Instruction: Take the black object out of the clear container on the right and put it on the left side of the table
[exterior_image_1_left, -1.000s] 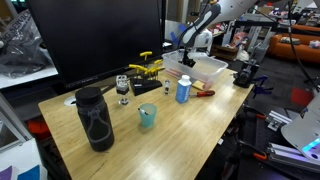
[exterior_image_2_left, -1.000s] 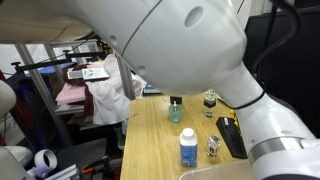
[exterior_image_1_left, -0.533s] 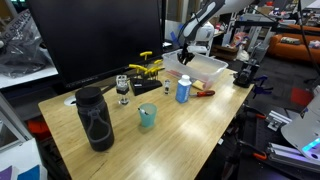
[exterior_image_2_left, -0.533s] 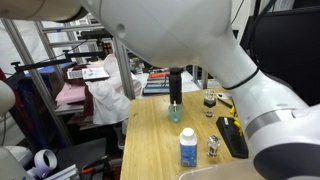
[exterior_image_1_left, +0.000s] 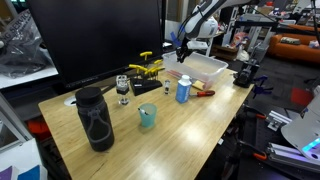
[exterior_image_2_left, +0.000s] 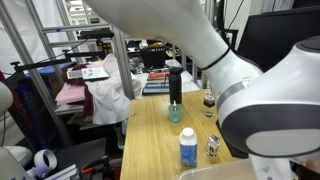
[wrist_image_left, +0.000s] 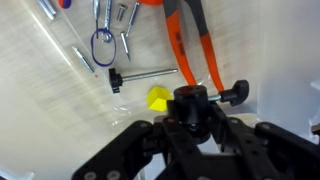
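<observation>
In the wrist view my gripper (wrist_image_left: 193, 128) is shut on the black object (wrist_image_left: 191, 101), a small chunky knob held between the fingers. It hangs above the clear container (wrist_image_left: 55, 115). In an exterior view the gripper (exterior_image_1_left: 183, 49) is raised over the left end of the clear container (exterior_image_1_left: 205, 70), at the far right of the light wood table (exterior_image_1_left: 190, 125). The arm fills much of an exterior view, where the table (exterior_image_2_left: 152, 150) shows below it.
The container holds orange pliers (wrist_image_left: 196, 40), a yellow piece (wrist_image_left: 158, 98), a blue ring and metal tools. On the table stand a white-capped bottle (exterior_image_1_left: 183, 89), a teal cup (exterior_image_1_left: 147, 116), a tall black lattice bottle (exterior_image_1_left: 95, 118) and a yellow item (exterior_image_1_left: 148, 68).
The gripper has risen out of the container and shifted slightly left, carrying the black object. Nothing else on the table moved.
</observation>
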